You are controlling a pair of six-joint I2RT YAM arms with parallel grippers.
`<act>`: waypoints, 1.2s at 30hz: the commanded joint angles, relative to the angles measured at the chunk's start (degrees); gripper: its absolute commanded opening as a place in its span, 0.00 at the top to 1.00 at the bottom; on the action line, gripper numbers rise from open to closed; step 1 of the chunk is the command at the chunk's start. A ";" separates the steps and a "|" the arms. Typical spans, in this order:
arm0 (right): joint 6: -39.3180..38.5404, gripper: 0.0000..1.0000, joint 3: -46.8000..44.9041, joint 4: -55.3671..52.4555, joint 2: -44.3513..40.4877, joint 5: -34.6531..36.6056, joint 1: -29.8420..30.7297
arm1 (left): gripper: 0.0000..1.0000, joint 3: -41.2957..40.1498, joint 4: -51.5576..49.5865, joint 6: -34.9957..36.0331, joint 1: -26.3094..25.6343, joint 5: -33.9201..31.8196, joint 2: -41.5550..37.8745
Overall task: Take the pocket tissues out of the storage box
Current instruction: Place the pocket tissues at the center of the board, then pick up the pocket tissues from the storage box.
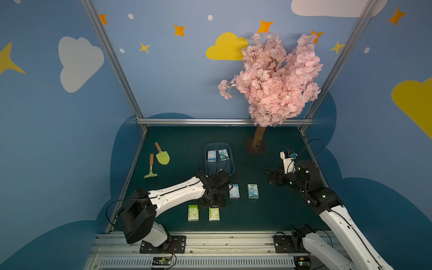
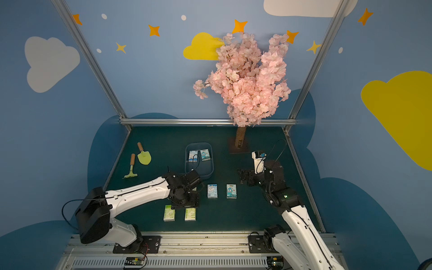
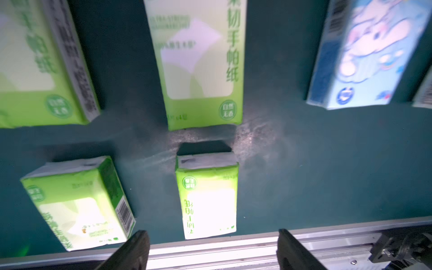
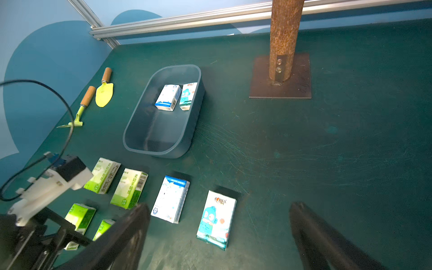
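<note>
The slate-blue storage box stands mid-table with two light-blue pocket tissues at its far end. In front of it on the mat lie two more blue packets and two green ones. Two further green packets show in the right wrist view. My left gripper hangs open over the green packets, holding nothing. My right gripper is open and empty to the right of the blue packets.
A pink blossom tree on a brown square base stands at the back right. A yellow-green trowel and rake lie at the left. Metal rails border the mat's front edge.
</note>
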 commanded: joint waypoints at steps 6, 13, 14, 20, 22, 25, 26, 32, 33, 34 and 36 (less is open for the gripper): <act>4.63 0.02 8.57 -2.48 6.15 -0.33 -0.21 | 0.08 4.27 -5.71 4.89 2.73 -10.11 -7.19; 5.42 0.02 14.47 -3.88 14.02 -5.12 0.10 | 0.05 1.45 -1.11 7.93 5.72 -15.08 -15.77; 6.20 0.02 14.84 -3.57 14.94 -5.49 0.34 | 0.04 0.85 -0.10 8.01 6.32 -15.48 -17.19; 9.54 0.02 16.87 -2.03 19.85 -4.67 3.75 | 0.00 -3.17 4.82 10.47 8.52 -15.67 -23.76; 10.30 0.02 18.24 -2.35 22.18 -3.21 5.77 | 0.00 -4.07 5.41 11.58 9.91 -15.05 -24.99; 11.44 0.02 20.56 -2.77 26.28 -1.20 8.83 | 0.00 -4.55 6.37 13.16 11.87 -14.07 -26.32; 11.73 0.02 21.39 -2.86 27.67 -0.73 9.87 | 0.00 -4.62 6.72 13.70 12.51 -13.85 -26.62; 13.61 0.03 29.22 -4.37 38.39 1.45 14.97 | 0.00 -6.92 10.70 17.42 18.15 -11.00 -29.22; 13.59 0.03 31.21 -5.29 40.49 1.74 15.62 | 0.00 -7.39 11.51 17.75 19.27 -10.71 -29.64; 13.48 0.03 33.25 -6.27 42.68 1.83 16.21 | 0.00 -7.97 12.62 18.11 20.52 -10.34 -30.04; 12.85 0.04 37.19 -7.96 46.84 1.81 17.13 | 0.00 -9.18 15.10 19.30 22.52 -8.82 -30.65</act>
